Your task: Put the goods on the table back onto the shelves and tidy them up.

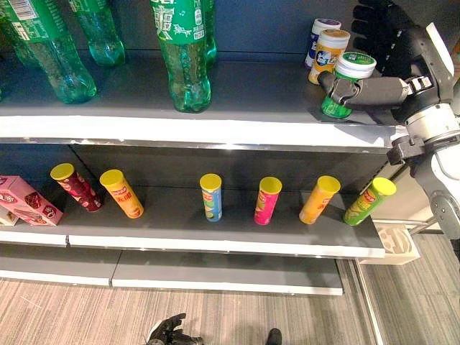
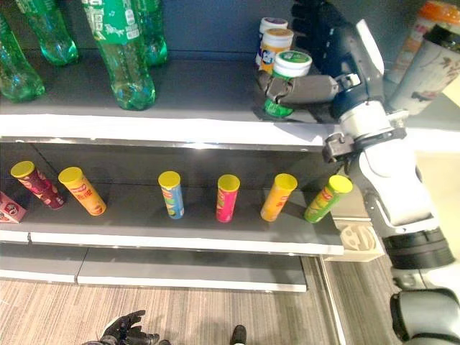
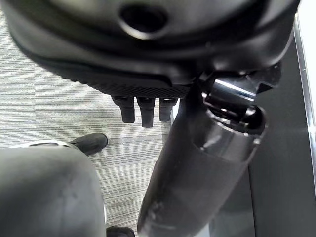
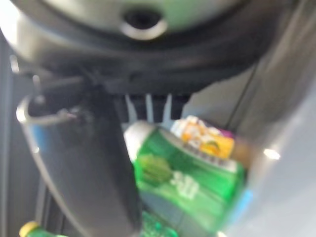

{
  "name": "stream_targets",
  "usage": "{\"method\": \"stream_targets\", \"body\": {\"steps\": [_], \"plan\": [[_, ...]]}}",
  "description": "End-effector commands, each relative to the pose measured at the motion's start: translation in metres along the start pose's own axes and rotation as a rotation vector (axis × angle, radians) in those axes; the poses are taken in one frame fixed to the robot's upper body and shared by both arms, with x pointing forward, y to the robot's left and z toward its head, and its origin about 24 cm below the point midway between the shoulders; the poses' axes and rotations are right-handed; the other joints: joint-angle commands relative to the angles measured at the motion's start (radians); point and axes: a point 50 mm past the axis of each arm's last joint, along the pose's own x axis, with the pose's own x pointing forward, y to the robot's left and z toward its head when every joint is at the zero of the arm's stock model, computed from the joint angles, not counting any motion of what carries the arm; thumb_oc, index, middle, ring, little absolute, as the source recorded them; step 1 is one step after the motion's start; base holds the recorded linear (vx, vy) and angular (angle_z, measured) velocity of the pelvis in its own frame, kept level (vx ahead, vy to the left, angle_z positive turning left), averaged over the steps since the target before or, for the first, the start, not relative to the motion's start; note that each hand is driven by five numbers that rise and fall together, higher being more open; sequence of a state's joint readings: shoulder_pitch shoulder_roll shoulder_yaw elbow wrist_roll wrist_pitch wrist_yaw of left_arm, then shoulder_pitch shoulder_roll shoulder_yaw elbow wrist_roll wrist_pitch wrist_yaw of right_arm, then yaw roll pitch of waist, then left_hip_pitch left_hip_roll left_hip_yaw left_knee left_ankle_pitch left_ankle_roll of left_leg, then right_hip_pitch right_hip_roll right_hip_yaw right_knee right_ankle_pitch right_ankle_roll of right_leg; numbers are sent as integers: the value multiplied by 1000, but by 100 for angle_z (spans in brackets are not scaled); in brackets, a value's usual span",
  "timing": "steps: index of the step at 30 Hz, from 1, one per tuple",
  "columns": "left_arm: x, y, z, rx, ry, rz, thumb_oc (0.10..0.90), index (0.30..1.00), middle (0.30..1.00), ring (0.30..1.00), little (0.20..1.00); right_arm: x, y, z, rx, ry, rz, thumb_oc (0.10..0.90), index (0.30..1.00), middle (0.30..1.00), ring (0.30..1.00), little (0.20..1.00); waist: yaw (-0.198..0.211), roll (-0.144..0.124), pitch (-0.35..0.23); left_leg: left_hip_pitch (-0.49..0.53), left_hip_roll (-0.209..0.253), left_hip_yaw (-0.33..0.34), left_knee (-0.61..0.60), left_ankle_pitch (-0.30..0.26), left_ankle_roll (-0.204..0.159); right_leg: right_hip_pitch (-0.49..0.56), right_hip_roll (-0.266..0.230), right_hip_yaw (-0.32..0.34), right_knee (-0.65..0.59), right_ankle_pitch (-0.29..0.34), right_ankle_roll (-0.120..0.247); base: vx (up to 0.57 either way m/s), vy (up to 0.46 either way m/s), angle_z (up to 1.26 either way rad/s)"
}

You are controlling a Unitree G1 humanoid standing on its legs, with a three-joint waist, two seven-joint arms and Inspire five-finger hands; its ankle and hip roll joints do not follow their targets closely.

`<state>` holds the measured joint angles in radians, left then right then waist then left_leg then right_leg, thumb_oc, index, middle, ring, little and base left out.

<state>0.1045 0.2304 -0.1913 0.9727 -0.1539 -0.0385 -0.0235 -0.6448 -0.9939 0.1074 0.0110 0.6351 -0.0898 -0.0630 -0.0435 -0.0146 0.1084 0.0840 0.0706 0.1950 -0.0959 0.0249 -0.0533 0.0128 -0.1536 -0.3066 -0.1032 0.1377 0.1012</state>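
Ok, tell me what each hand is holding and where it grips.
The right hand is open around the green jar on the top shelf, thumb across its side below the white lid. The left hand hangs low, holding nothing.

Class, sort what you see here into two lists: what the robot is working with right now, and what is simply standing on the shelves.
In use:
- right hand, open round the green jar on the upper shelf

Just standing:
- orange jar and white jar behind it
- green bottles
- crisp tubes on the lower shelf
- pink box
- left hand, low and idle
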Motion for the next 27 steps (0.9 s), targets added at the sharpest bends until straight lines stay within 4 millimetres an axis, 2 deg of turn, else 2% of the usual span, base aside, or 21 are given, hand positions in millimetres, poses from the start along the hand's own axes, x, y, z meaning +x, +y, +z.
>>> {"method": "stream_targets", "body": {"steps": [1, 2, 3, 4, 6, 10, 11, 12, 16, 18, 20, 22, 23, 25, 26, 27], "plan": [[4, 17, 25, 77, -78, 49, 800, 900, 900, 900, 900, 7, -18, 75, 25, -409, -136, 800, 900, 900, 900, 900, 11, -49, -29, 46, 47, 102, 9, -60, -77, 110, -86, -14, 25, -108, 113, 0, 0, 0], [4, 18, 25, 76, -79, 51, 800, 900, 900, 900, 900, 5, -21, 85, -9, -459, -159, 800, 900, 900, 900, 900, 8, -49, -29, 47, 46, 104, 9, -62, -76, 107, -86, -11, 25, -107, 115, 15, 32, 0], [5, 18, 26, 72, -82, 57, 800, 900, 900, 900, 900, -3, -24, 104, -42, -560, -183, 800, 900, 900, 900, 900, -1, -45, -25, 53, 45, 108, 9, -72, -72, 101, -85, 0, 27, -107, 120, 3, 33, -1], [5, 19, 26, 74, -83, 58, 800, 900, 900, 900, 900, -4, -24, 104, -43, -560, -186, 800, 900, 900, 900, 900, 2, -47, -26, 49, 44, 109, 9, -67, -71, 97, -86, 2, 26, -103, 120, -2, 39, -5], [5, 20, 29, 68, -96, 63, 800, 900, 900, 900, 900, -11, -26, 120, -74, -640, -210, 800, 900, 900, 900, 900, -9, -46, -26, 46, 39, 117, 9, -73, -64, 77, -89, 16, 32, -95, 127, -12, 32, -11], [5, 20, 29, 69, -96, 63, 800, 900, 900, 900, 900, -11, -26, 119, -75, -640, -211, 800, 900, 900, 900, 900, -5, -47, -28, 45, 39, 119, 9, -73, -64, 74, -90, 19, 34, -96, 127, 6, 67, -13], [6, 22, 41, 97, -135, 55, 800, 900, 900, 900, 900, -36, -36, 148, -200, -778, -282, 800, 900, 900, 900, 900, -102, -41, -10, 54, 27, 173, 9, -98, -39, -12, -102, 107, 115, -56, 156, 10, 247, -10], [6, 23, 42, 102, -136, 56, 800, 900, 900, 900, 900, -38, -37, 148, -202, -777, -288, 800, 900, 900, 900, 900, -93, -45, -12, 50, 26, 179, 9, -94, -37, -22, -103, 114, 119, -53, 155, -14, 273, -12], [7, 30, 64, 163, -197, 66, 800, 900, 900, 900, 900, -59, -47, 148, -259, -787, -363, 800, 900, 900, 900, 900, -166, -56, 5, 32, 43, 259, 9, -91, -33, -131, -80, 193, 157, 40, 161, -64, 37, -104], [6, 33, 75, 197, -228, 69, 800, 900, 900, 900, 900, -67, -51, 148, -285, -783, -385, 800, 900, 900, 900, 900, -189, -52, 2, 24, 55, 293, 9, -92, -35, -152, -71, 193, 139, 59, 161, -33, 24, -85], [6, 37, 88, 227, -265, 72, 800, 900, 900, 900, 900, -71, -54, 146, -305, -768, -396, 800, 900, 900, 900, 900, -196, -45, 2, -1, 77, 331, 9, -70, -35, -159, -76, 140, 141, 48, 161, -108, 23, -117], [4, 41, 96, 244, -289, 75, 800, 900, 900, 900, 900, -70, -56, 145, -327, -748, -403, 800, 900, 900, 900, 900, -185, -33, -5, -20, 103, 368, 9, -70, -35, -116, -100, 65, 176, -18, 161, -151, 51, -109], [4, 44, 97, 254, -287, 78, 800, 900, 900, 900, 900, -69, -59, 144, -363, -728, -417, 800, 900, 900, 900, 900, -181, -36, -11, -26, 117, 408, 9, -60, -35, -92, -118, 28, 200, -36, 158, -221, 6, -74], [1, 50, 96, 258, -290, 88, 800, 900, 900, 900, 900, -67, -61, 143, -388, -711, -420, 800, 900, 900, 900, 900, -158, -48, -32, -33, 145, 488, 11, -38, -37, -41, -159, -40, 243, -28, 157, -241, -72, -105], [-1, 56, 93, 247, -285, 99, 800, 900, 900, 900, 900, -60, -63, 138, -388, -678, -430, 800, 900, 900, 900, 900, -126, -74, -59, -36, 173, 562, 18, -12, -41, 15, -204, -105, 244, 28, 161, -176, -118, -153], [-1, 57, 92, 245, -282, 101, 800, 900, 900, 900, 900, -59, -63, 137, -385, -676, -429, 800, 900, 900, 900, 900, -121, -77, -61, -31, 171, 570, 17, -11, -42, 17, -204, -99, 236, 35, 161, -164, -217, -161]]}}
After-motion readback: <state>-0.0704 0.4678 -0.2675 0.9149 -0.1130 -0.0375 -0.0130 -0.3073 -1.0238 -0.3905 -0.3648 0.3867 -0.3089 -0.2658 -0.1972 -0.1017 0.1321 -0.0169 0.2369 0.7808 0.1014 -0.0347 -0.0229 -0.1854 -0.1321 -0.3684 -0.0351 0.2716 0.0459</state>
